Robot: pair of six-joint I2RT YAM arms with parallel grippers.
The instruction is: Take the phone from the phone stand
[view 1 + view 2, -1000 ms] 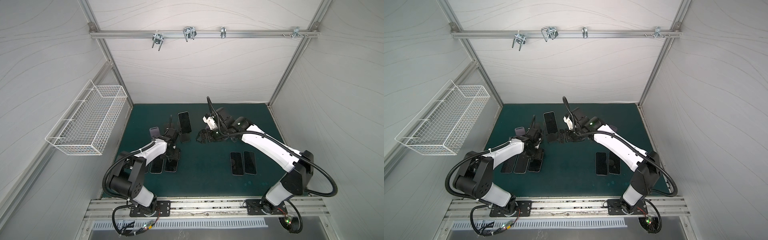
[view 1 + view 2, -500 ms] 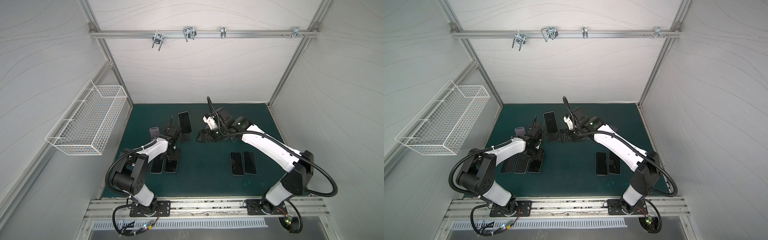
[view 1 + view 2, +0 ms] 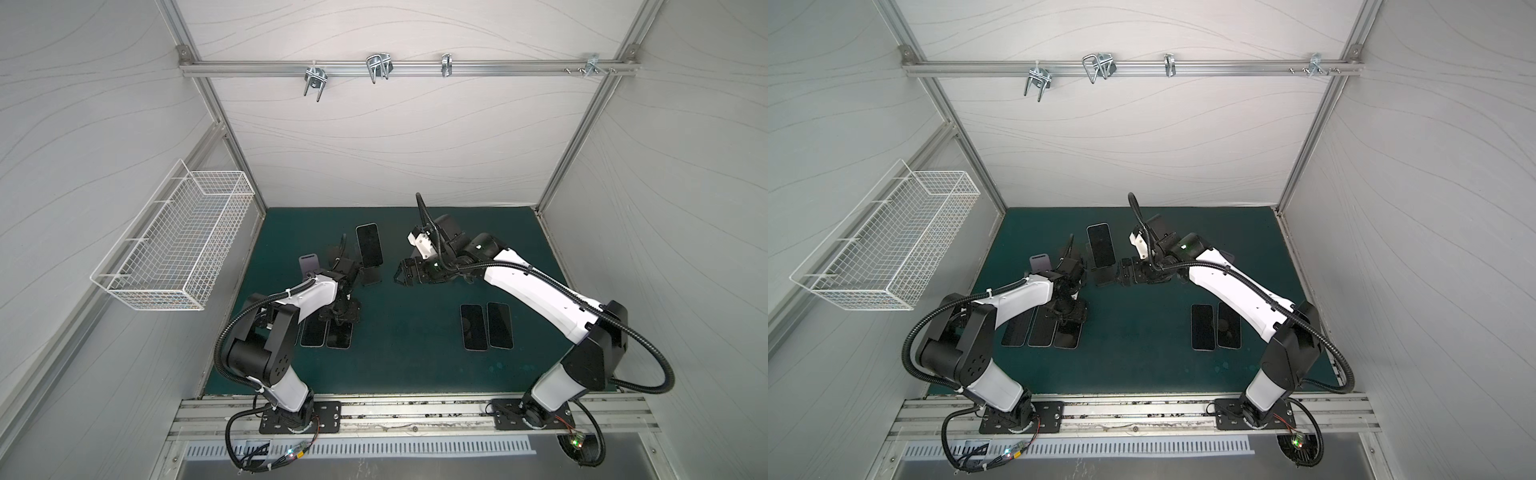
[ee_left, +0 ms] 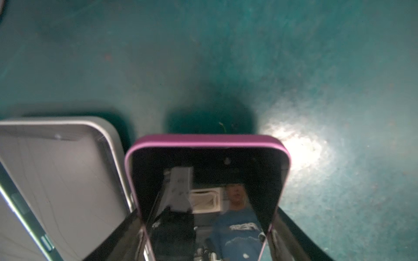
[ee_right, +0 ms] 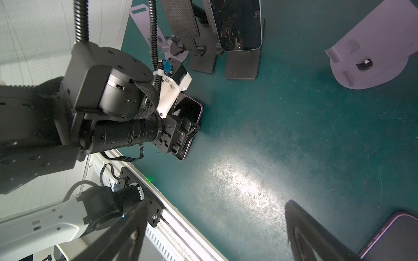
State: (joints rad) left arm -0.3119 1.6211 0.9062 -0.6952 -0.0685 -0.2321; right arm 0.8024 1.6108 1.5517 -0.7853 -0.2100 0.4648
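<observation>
Left gripper (image 4: 207,210) straddles purple phone (image 4: 207,158); clamped or loose, cannot tell. Right gripper (image 3: 401,276) wide open, empty, 3 o'clock of phone stand (image 3: 372,277).

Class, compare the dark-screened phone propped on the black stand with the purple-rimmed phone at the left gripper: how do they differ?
The dark-screened phone leans on the black stand; the purple-rimmed phone lies flat on the green mat. The stand phone's rim is pale, the other's purple. The left gripper straddles the purple-rimmed phone; no gripper holds the dark-screened one. Both show dark, unlit screens.
</observation>
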